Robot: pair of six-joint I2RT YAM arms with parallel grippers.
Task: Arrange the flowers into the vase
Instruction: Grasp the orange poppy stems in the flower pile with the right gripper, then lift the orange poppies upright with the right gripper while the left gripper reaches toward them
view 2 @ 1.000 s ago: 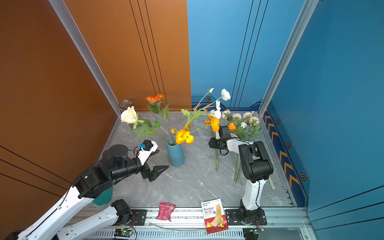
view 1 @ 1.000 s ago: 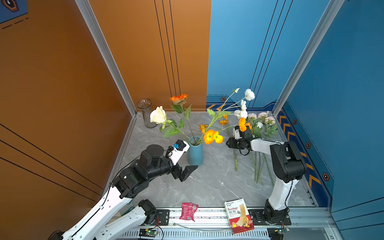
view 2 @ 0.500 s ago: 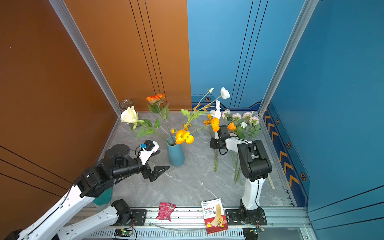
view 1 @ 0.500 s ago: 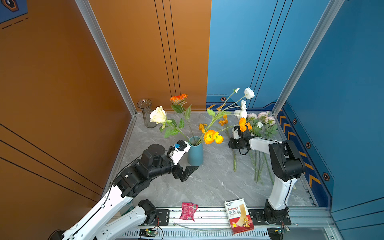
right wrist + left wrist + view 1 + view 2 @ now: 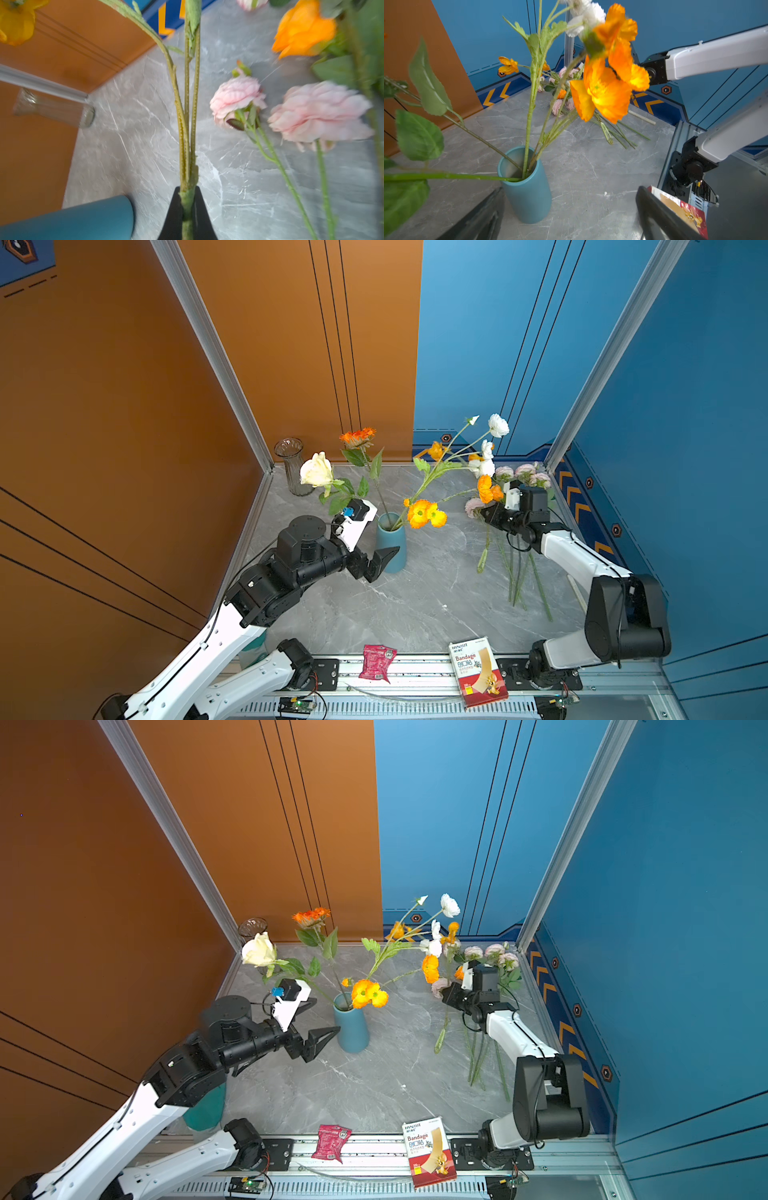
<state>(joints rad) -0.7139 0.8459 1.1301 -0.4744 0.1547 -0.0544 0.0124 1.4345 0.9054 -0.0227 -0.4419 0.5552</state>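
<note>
The teal vase stands mid-table and holds several flowers: a cream rose, an orange daisy-like bloom, yellow-orange poppies and white blooms. My left gripper is open beside the vase, which sits between its spread fingers, close to one finger. My right gripper is shut on the fuzzy green stem of an orange poppy; the stem's lower end hangs down to the table. Pink peonies lie loose at the back right.
A clear glass vase stands in the back left corner. Loose stems fan over the table's right side. A bandage box and a red packet lie on the front rail. A white stick lies by the right wall.
My right gripper has shut on the poppy stem and risen, taking the stem with it. The left arm has risen a little.
</note>
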